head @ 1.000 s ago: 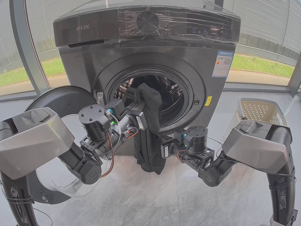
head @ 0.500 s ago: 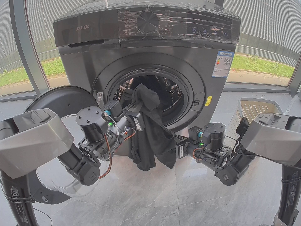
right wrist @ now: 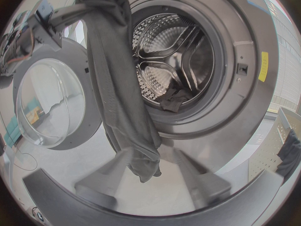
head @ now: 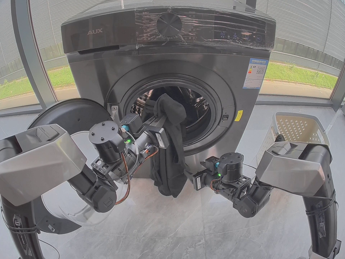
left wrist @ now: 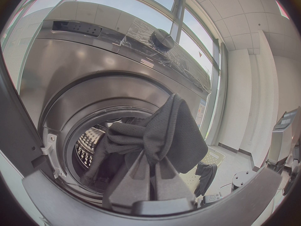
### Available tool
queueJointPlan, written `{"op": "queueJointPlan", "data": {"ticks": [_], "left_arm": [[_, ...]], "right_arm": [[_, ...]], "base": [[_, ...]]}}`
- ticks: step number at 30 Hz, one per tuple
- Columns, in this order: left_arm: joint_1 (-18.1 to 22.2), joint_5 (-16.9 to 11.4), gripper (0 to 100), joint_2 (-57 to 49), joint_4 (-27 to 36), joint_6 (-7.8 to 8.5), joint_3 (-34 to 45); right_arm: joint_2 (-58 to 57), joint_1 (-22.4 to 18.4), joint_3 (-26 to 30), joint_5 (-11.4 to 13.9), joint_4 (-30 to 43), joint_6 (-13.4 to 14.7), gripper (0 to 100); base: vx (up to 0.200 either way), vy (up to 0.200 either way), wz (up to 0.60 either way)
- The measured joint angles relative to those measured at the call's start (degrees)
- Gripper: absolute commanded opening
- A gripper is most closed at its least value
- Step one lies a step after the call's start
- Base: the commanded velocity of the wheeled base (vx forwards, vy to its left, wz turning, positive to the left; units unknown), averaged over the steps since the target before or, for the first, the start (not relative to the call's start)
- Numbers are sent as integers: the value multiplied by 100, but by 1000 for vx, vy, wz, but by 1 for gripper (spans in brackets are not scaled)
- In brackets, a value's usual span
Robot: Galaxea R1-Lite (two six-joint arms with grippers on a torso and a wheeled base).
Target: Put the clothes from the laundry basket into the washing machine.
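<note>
Before the round opening of the washing machine [head: 93, 76], the left gripper [left wrist: 152, 162] has its two fingers pressed together on a black garment [head: 172, 151], pinching it at a bunched upper part. From this grip the cloth hangs down long in front of the opening, and its lower end hangs free. Lower, the right gripper [right wrist: 150, 176] holds its fingers spread wide apart; the hem of the garment is seen between them, but I cannot tell if it touches them. Inside the steel drum [right wrist: 163, 47] another dark piece of clothing [right wrist: 172, 101] lies at the bottom. The door [head: 72, 116] stands open at the robot's left. At the robot's right, the laundry basket [head: 298, 126] stands on the floor [head: 201, 227] beside the machine, with a dark cloth [right wrist: 290, 154] over its rim.
</note>
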Motion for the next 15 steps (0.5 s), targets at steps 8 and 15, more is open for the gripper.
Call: {"op": "queueJointPlan", "data": {"ticks": [8,15], "left_arm": [[-20,9,0,28,-16,2,-6],[-28,11,0,34,-18,2,2]], "right_arm": [[235,128,-20,44,-22,-5,100],[315,235,-361,69,-49,10,100]], "base": [[0,0,0],[0,0,0]]}}
